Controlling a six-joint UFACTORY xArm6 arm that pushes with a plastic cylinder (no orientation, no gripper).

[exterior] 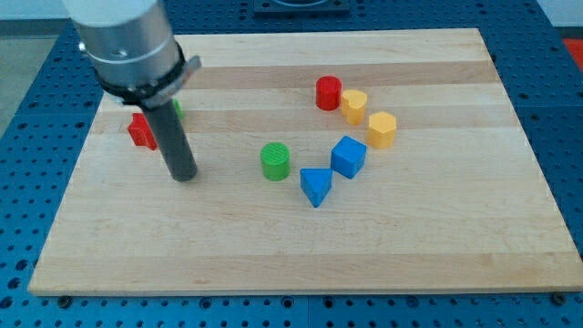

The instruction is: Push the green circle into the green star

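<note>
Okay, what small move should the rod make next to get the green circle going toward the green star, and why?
Probably swing my tip around to the view's right of the green circle. My tip now sits to the circle's left, between it and the green star, which barely shows behind the arm beside the red block. Pushing from there would drive the circle away.

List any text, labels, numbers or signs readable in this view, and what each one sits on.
None: no word, number, brand or sign is readable anywhere.
The wooden board, the blocks, such as the green circle and the blue cube, and the arm's grey housing are all plain.
My tip is unmarked too, at the view's left of the green circle.
</note>
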